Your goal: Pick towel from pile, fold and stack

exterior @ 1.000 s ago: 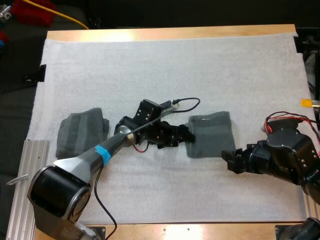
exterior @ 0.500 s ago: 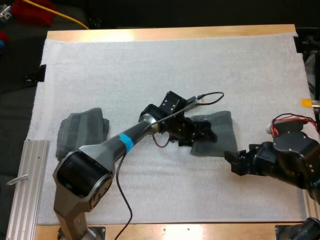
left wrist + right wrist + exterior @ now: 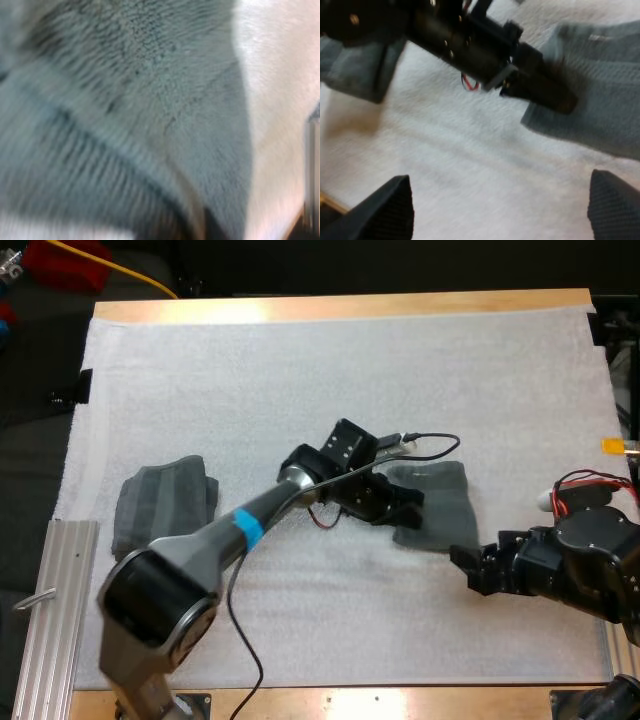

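Mid-mat, at the towel's left edge: the left hand [image 3: 404,502] sits low against the towel [image 3: 440,508], on its near-left border. The left wrist view has grey-green cloth very close, a fold ridge running across it and white mat [image 3: 300,380] beside it. Gripping or only pressing: cannot tell.

Right hand [image 3: 464,568]: open, jaws spread wide, nothing between them. It hovers over bare mat just off the towel's near-right corner, apart from the cloth as far as I can see. From its wrist view the left hand shows at the towel's edge.

Towel: lies flat, right of the mat's centre, roughly rectangular. It looks folded at least once. The side under the left hand is skewed and a little rumpled, while the far and right sides run fairly straight.

Second towel [image 3: 165,505]: on the left of the mat, well apart from the first. It is a compact bundle with layered edges. Whether it is one piece or several, cannot tell.

Desk [image 3: 300,308]: a wooden rim shows along the mat's far side.

Progress, my reading: the pick is done and the fold is well along, perhaps being squared up. Stacking is not yet done, since the two towels lie apart. What is left is to tidy the skewed edge and then carry the towel across to the second towel, if that one is the stack. That much is unclear.
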You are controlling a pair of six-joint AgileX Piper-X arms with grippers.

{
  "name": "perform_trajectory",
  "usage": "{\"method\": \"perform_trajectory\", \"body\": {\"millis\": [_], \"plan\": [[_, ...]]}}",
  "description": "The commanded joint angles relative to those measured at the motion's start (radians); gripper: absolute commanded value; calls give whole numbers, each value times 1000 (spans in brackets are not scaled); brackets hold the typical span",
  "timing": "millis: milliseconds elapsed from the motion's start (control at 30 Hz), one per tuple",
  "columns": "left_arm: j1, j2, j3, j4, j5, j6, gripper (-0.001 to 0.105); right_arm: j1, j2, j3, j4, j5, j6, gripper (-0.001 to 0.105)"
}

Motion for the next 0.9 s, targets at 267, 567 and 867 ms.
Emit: {"method": "perform_trajectory", "body": {"millis": [267,567,867], "plan": [[143,-208,-56,418,-105,423,0,1,-5,-1,-85,-124,5,70],[262,-373,-148,761,-304,669,0,1,-5,-1,-85,-124,5,70],[375,-386,-238,939,-459,773,0,1,-5,6,-85,-124,5,70]]}}
